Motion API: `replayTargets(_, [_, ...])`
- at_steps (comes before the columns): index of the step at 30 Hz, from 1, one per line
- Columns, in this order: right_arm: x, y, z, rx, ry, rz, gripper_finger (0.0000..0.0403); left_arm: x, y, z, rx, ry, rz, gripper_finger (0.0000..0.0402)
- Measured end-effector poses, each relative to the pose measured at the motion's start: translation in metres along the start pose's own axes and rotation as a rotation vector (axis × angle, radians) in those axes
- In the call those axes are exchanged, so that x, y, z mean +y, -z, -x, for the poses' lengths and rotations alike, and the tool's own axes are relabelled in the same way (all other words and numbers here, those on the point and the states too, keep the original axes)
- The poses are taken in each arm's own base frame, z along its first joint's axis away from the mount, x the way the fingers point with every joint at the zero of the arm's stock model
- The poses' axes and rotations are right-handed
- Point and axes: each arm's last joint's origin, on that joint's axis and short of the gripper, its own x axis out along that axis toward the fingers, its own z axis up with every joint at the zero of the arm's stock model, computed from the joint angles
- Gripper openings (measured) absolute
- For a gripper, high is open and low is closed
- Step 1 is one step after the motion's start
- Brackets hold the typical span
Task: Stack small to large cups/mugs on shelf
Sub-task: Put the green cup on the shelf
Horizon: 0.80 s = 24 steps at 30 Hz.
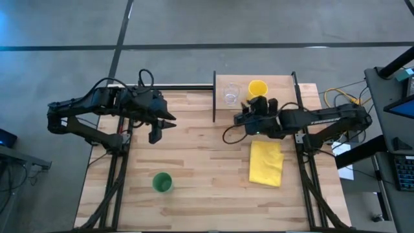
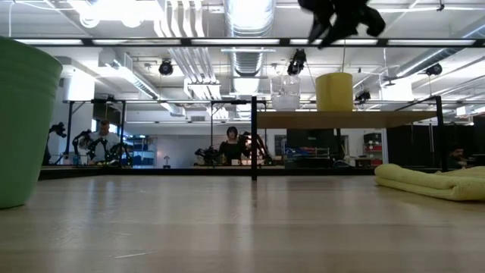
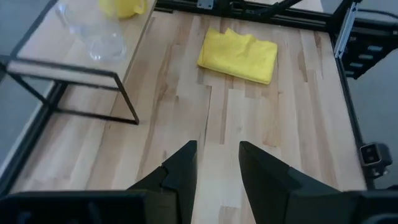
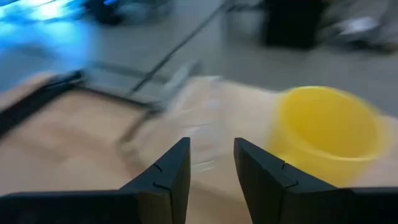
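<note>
The right arm reaches in from the table's right side, held high, its right gripper (image 1: 249, 111) hanging at the front edge of the shelf (image 1: 280, 84), just short of the yellow mug (image 1: 257, 88) and with the clear cup (image 1: 231, 95) a little off to its side. Its fingers (image 4: 169, 177) are slightly spread with nothing between them; in the right wrist view the mug (image 4: 328, 134) looms just ahead of them and to one side, while the clear cup is only a faint smear ahead of the gap, hard to make out through the blur. The left arm is bent over the table's left half, its left gripper (image 1: 160, 126) pointing toward the shelf from well apart, fingers (image 3: 180, 177) parted and empty. From that gripper the green cup (image 1: 162, 182) sits off to one side and below on the tabletop (image 1: 194, 168), out of its own camera's sight. The left wrist view shows the yellow cloth (image 3: 239, 55) far ahead, the clear cup (image 3: 93, 31) on the shelf board, and only a cut-off corner of the mug. The low view shows both vessels standing upright and apart on the raised shelf (image 2: 341, 119), the right gripper above them cropped by the frame, and the green cup (image 2: 23, 121) cut off at the edge.
</note>
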Motion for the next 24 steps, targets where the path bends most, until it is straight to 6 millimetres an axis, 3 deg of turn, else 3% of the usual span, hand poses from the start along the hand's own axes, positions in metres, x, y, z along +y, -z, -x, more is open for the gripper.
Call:
replayTargets(6, [0.020, -0.035, 0.041, 0.140, -0.335, -0.041, 0.0120, -0.003, 0.011, 0.001, 0.124, 0.039, 0.209, 0.0105])
replayTargets(11, [0.030, -0.048, 0.072, 0.198, -0.566, -0.020, 0.0120, -0.017, 0.021, -0.005, 0.245, 0.101, 0.237, 0.0105])
replayTargets(17, [0.046, -0.039, 0.091, 0.230, -0.741, 0.005, 0.0120, -0.041, 0.037, -0.038, 0.399, 0.100, 0.284, 0.0105])
replayTargets(24, [0.071, -0.010, 0.091, 0.321, -0.795, 0.096, 0.0121, -0.068, 0.076, -0.073, 0.681, 0.086, 0.220, 0.0105])
